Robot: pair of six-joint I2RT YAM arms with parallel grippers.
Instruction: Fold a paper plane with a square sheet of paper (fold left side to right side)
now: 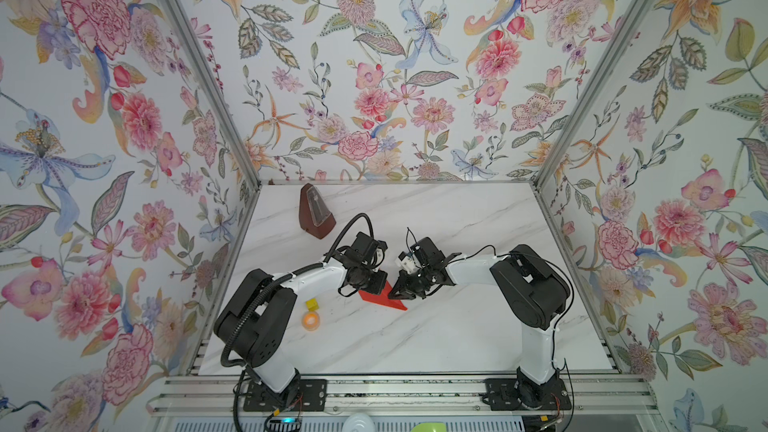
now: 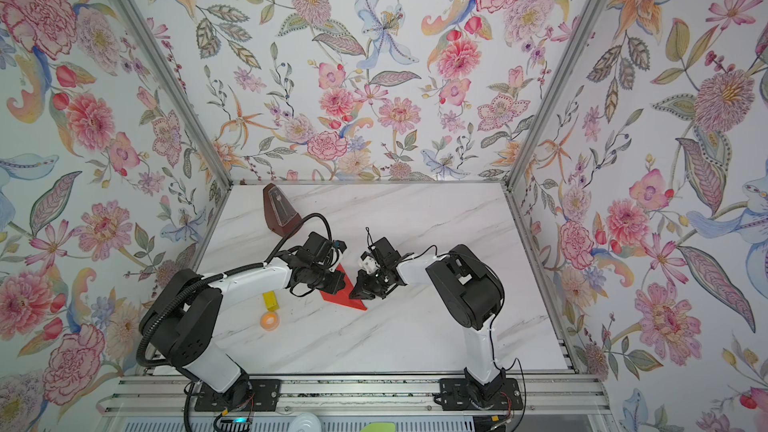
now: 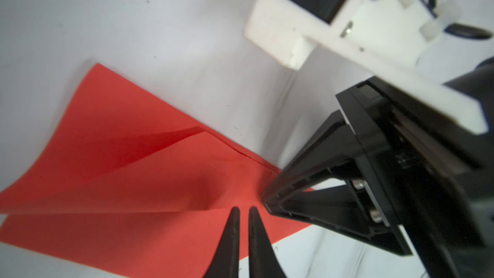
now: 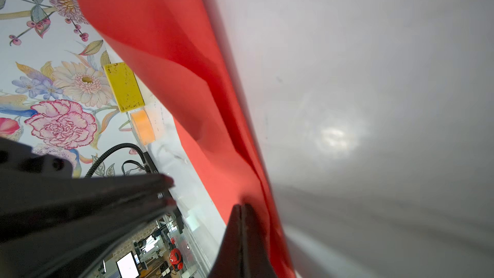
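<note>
Left gripper (image 3: 243, 208) tips on the red paper (image 3: 149, 225), mid-table.
Its fingers (image 3: 231, 236) sit almost together, a slit between; any nip can't be told. Right gripper (image 4: 242, 207), pressed together, bears on the paper's right part. Light, limp and likely slippery on the table (image 1: 436, 338), it is best taken by its raised flap's (image 3: 107, 119) free edge. Block (image 1: 312, 304) and tape (image 1: 309, 320) lie left.
</note>
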